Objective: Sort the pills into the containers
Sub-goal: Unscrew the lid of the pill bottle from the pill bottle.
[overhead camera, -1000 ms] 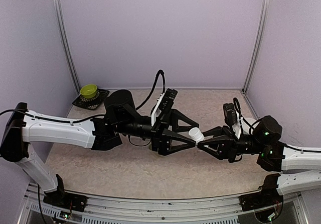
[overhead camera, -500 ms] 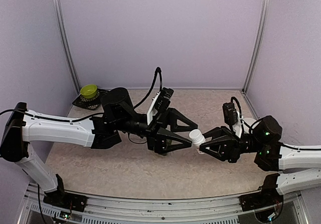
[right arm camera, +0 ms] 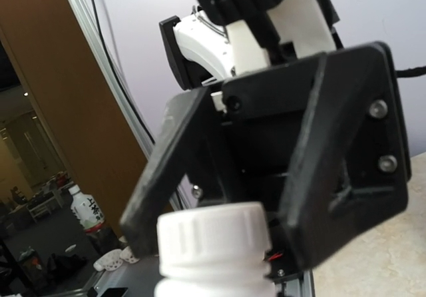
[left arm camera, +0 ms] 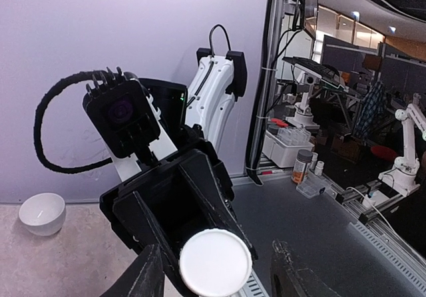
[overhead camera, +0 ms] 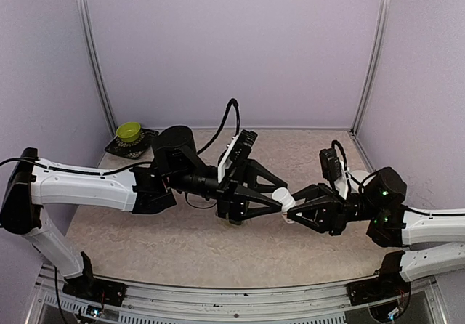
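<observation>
Your small white bottle hangs in the air over the middle of the table, tilted, with its cap end toward the left arm. The right gripper clamps its body from below the cap. The ribbed white screw cap is on. The left gripper has a finger on either side of it, with a gap showing beside the flat round top in the left wrist view.

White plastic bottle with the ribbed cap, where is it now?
In the top view the white bottle is held mid-air at centre by the right gripper, cap between the left gripper's open fingers.
</observation>
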`<state>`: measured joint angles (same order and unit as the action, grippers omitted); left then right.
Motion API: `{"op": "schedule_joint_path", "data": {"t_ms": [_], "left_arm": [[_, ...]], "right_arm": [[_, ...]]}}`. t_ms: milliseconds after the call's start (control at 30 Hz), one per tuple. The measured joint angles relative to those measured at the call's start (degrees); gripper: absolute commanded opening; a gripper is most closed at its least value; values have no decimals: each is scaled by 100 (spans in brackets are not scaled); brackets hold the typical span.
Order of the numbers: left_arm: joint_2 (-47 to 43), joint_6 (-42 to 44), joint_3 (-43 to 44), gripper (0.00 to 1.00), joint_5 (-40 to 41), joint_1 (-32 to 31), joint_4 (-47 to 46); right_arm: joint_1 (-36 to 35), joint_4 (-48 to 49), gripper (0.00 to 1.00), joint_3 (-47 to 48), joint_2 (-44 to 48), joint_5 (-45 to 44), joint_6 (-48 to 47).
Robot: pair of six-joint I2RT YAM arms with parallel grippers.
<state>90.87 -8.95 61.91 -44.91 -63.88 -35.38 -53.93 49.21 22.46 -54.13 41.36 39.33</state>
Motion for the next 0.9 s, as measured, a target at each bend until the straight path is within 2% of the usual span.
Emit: {"op": "schedule_joint_path", "data": {"t_ms": [433, 500, 900], "left_arm": [[-17, 232, 42, 31, 415, -70, 140], [-26, 170, 28, 31, 505, -83, 114], [-35, -503, 0, 21, 1869, -382, 116]], "right_arm": [[2, -81, 0, 39, -48, -72, -79], [2, -205, 0, 63, -33, -136, -186], [-4, -1742, 0, 216, 789, -1110, -1333]]}}
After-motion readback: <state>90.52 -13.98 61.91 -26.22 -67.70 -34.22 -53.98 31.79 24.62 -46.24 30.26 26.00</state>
